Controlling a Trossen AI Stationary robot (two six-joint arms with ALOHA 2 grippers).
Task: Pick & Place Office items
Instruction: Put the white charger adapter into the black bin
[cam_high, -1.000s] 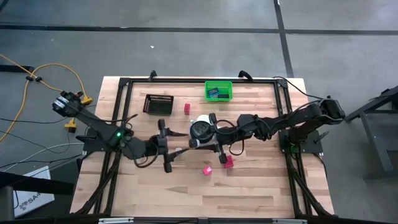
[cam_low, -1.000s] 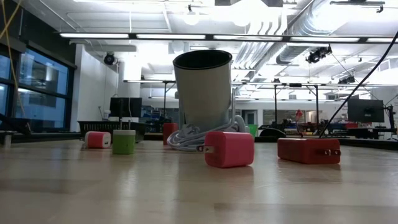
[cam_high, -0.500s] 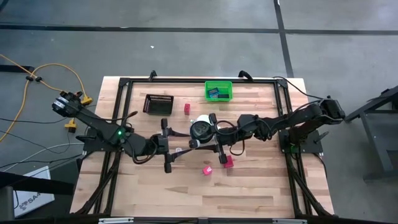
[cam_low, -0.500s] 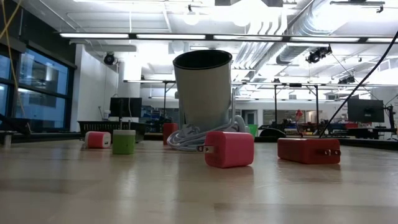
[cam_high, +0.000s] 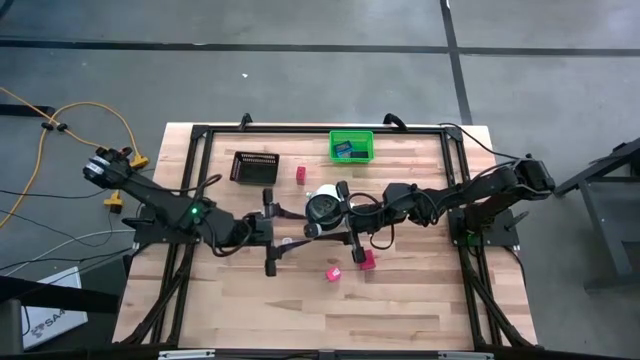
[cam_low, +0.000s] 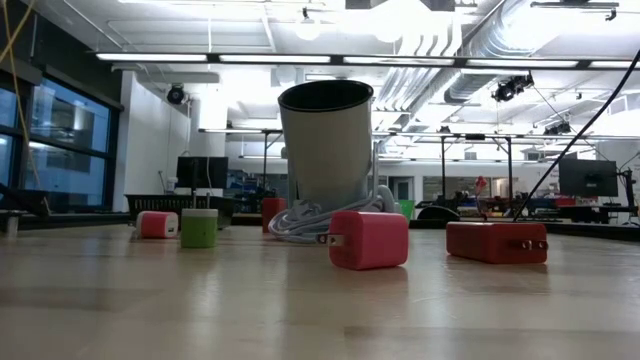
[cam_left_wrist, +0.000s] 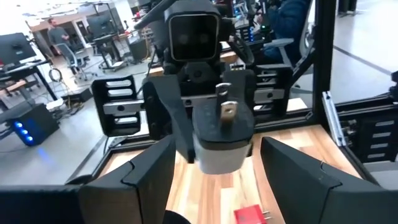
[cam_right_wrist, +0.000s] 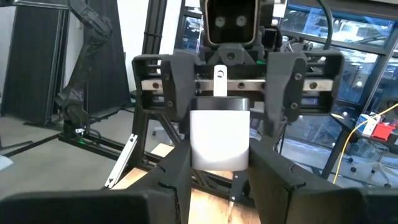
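Left arm: stretched high across the desk toward 3 o'clock, its jaws spread wide, facing the white charger.
Right arm: reaching toward 9 o'clock, its jaws clamping that charger mid-desk.
Change: left arm has crept slightly closer.
Red blocks: two at 4 to 5 o'clock from the charger, one at 12 o'clock.

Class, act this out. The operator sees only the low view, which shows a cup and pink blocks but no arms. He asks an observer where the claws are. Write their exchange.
Operator: Where is the right claw?
Observer: The right claw is over mid-table, shut on a white charger.
Operator: And the left one?
Observer: The left claw faces it, open, and the charger's prongs point toward it.
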